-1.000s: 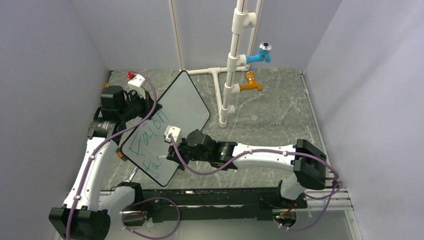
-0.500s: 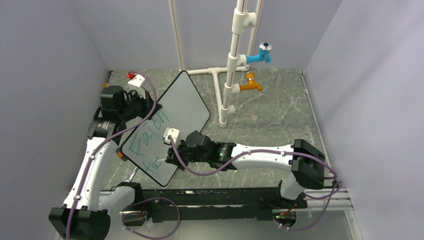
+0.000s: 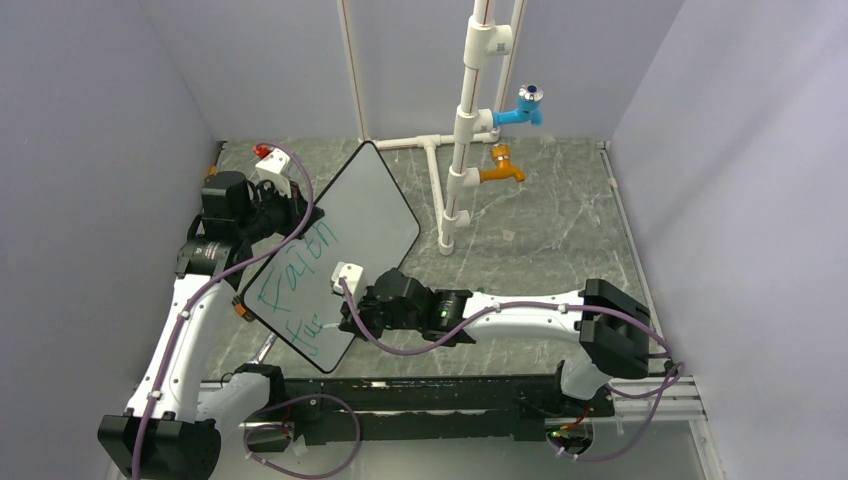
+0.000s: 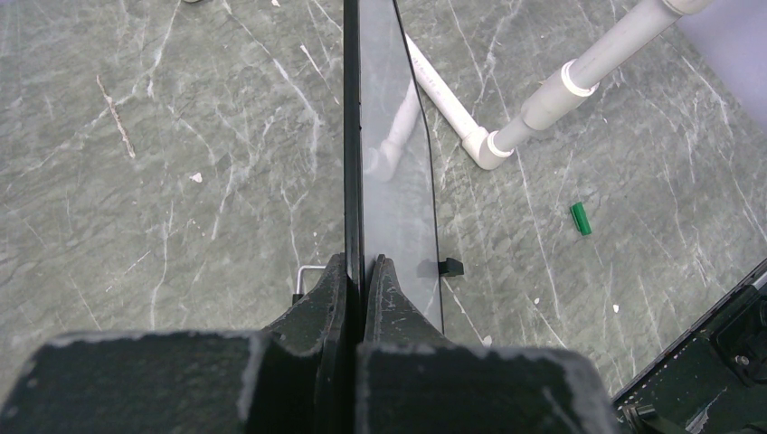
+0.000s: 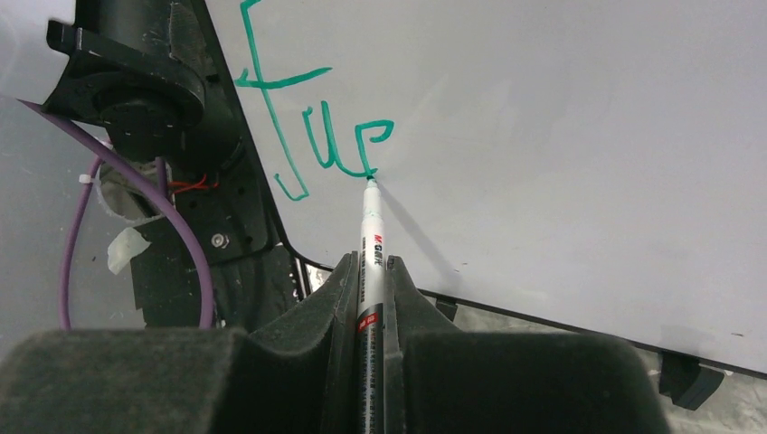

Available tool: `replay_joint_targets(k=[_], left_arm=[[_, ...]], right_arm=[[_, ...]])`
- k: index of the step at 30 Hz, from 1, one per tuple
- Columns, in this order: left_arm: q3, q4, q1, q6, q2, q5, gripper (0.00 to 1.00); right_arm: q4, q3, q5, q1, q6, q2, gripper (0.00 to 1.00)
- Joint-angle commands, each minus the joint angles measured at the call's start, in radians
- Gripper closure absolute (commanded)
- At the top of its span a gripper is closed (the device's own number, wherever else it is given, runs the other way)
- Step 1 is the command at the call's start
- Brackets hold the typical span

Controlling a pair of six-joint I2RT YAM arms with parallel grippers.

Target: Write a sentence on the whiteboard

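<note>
The whiteboard (image 3: 360,210) stands tilted on the table, held up at its left edge. My left gripper (image 4: 364,262) is shut on the board's black rim (image 4: 352,136). Green handwriting (image 3: 305,265) reads "Faith" with "Fue" started below it (image 5: 312,136). My right gripper (image 5: 371,262) is shut on a white marker (image 5: 371,235). The marker's tip touches the board at the bottom of the last green letter. In the top view my right gripper (image 3: 345,318) is at the board's lower right part.
White pipes (image 3: 462,130) with a blue tap (image 3: 522,108) and an orange tap (image 3: 500,170) stand behind the board. A green marker cap (image 4: 580,218) lies on the table. Grey walls close in both sides.
My right gripper has moved a little down along the board with the marker, and the second line has grown. The left arm and the board have not moved.
</note>
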Motion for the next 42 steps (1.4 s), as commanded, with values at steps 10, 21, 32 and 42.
replay_joint_targets(k=[10, 21, 32, 42], left_arm=[[-0.034, -0.06, -0.002, 0.125, 0.006, -0.097, 1.0], [-0.035, -0.059, -0.002, 0.124, 0.002, -0.096, 1.0], [-0.037, -0.058, -0.002, 0.124, -0.006, -0.092, 1.0], [-0.039, -0.056, -0.002, 0.122, -0.011, -0.087, 1.0]], right_arm=[[-0.006, 0.018, 0.147, -0.005, -0.024, -0.068, 1.0], [-0.013, -0.007, 0.158, -0.004, -0.019, -0.154, 1.0], [0.011, -0.014, 0.105, -0.021, -0.02, -0.14, 1.0], [0.085, -0.059, -0.038, -0.071, -0.021, -0.151, 1.0]])
